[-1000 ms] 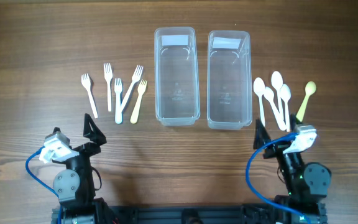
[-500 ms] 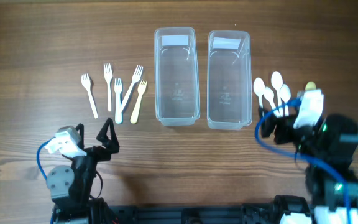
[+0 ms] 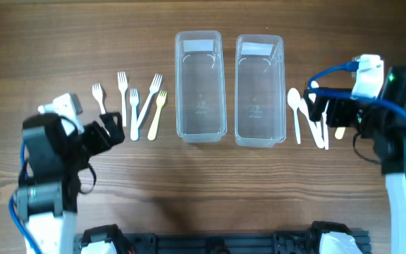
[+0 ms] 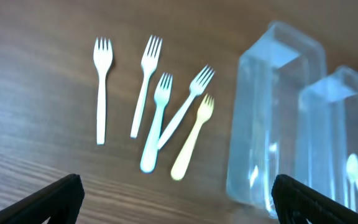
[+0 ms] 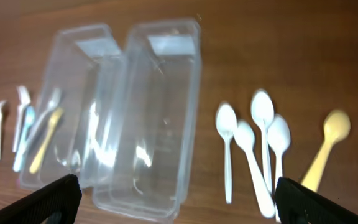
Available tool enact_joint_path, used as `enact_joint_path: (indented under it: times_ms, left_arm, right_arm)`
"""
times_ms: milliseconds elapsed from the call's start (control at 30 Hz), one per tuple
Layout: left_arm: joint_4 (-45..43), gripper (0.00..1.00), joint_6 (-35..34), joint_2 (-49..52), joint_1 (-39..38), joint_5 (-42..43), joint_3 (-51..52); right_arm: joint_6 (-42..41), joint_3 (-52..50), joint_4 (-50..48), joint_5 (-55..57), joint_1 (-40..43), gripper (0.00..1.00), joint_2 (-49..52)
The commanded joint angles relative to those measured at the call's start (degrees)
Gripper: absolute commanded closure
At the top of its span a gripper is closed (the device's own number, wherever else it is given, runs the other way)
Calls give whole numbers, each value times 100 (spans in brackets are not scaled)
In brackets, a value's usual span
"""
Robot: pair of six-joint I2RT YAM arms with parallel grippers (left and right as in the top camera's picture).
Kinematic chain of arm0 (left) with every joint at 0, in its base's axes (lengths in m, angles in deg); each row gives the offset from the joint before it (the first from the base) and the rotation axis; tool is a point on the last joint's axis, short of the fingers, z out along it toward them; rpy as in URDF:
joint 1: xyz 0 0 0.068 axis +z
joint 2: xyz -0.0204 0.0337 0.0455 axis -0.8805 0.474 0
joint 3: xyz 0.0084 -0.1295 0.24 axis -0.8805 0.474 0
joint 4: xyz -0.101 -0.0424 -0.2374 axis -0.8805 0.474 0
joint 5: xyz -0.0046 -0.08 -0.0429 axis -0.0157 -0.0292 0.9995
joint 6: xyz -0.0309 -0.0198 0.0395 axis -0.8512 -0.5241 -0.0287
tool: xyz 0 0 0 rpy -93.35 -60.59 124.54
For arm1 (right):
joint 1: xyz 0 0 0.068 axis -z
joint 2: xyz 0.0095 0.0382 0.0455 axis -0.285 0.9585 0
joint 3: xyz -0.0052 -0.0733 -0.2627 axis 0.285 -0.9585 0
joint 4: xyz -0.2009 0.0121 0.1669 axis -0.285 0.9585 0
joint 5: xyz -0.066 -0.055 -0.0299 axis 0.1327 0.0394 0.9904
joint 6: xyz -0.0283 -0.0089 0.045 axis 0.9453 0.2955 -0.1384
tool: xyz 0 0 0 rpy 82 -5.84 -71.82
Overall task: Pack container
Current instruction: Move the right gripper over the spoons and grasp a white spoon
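Clear rectangular plastic container on the left and matching clear container on the right, upright and side by side at the far middle of the brown wood-grain worktop, long sides parallel, just beside each other, both empty, a whitish patch at the far end of each. Left of the pair, five plastic forks flat on the worktop, tines pointing away from the robot: outer white fork, second white fork, pale blue fork, slanted white fork with its handle end against the pale blue one, touching or overlapping, hard to tell which, and pale yellow fork nearest the left container. Right of the pair, four white plastic spoons close together, bowls away from the robot, and a pale yellow spoon at the outer edge, tilted. Left gripper spread wide, holding nothing, hanging above the worktop on the near side of the forks, all five ahead of its fingertips in the wrist view. Right gripper likewise spread wide and holding nothing, above the spoons, hiding parts of several in the overhead view; both containers and all five spoons ahead of its fingertips in the wrist view.
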Motion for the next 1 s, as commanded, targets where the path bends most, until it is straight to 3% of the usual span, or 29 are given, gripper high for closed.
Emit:
enact_joint_path:
  times_ms: [0,200,467,567,967]
  left_arm:
    - [153,0,188,623,35,2,-195]
    - [197,0,188,1078,35,-599,-195]
    - [223,0,186,1097,35,-708,-195]
    - [223,0,186,1097,35,-708,-195]
    - [223,0,186,1097,35,-706,-192]
  right_arm:
    - [-177,269,295,780,44,0,1075]
    - [-170,525,168,857,85,0,2326]
    - [4,501,-7,938,92,7,3060]
    - [140,501,-48,894,79,14,3453]
    - [439,501,-433,1246,-426,28,4677]
